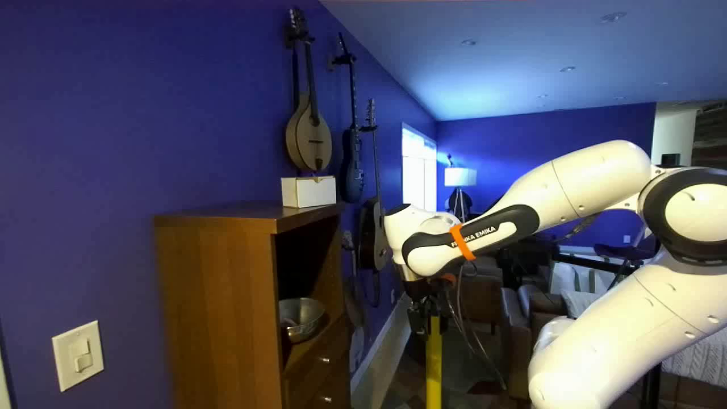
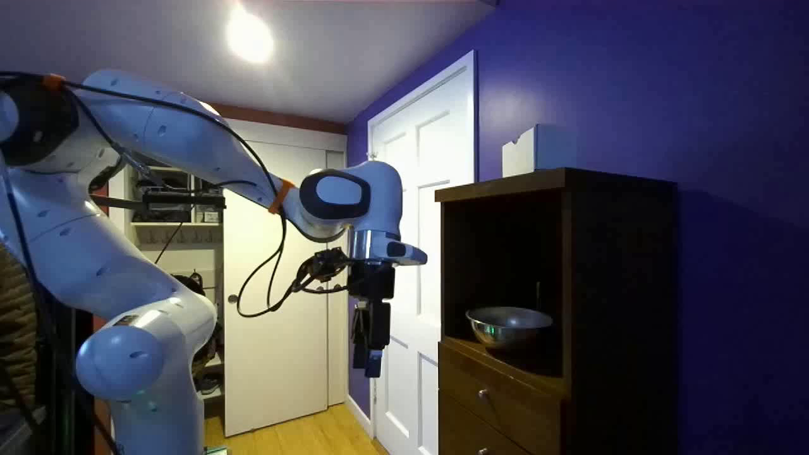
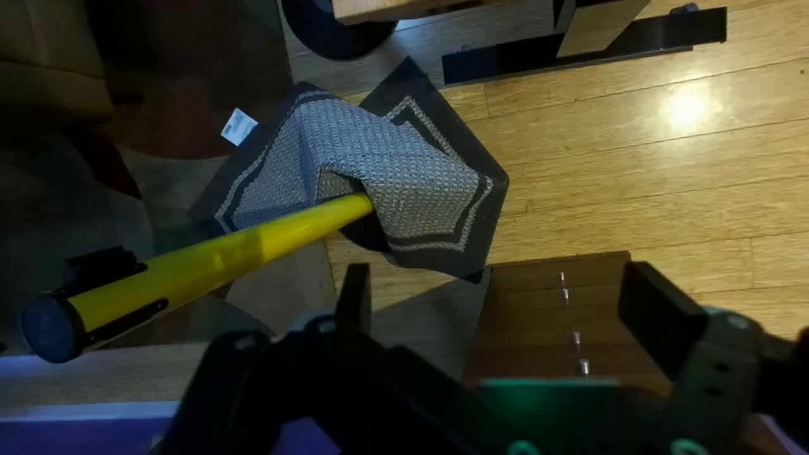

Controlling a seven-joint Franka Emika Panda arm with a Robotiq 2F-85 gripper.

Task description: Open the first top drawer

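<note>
The hand is gaping wide, its black fingers standing well apart in the wrist view and gripping nothing. In an exterior view it is pointing downward and hanging apart from the brown wooden cabinet. There the first top drawer, bearing a small metal knob on its brown wood front, is sitting directly beneath the open shelf compartment and is appearing closed. Inside that compartment, a metal bowl is resting; above, a white box is sitting on the cabinet's top surface.
</note>
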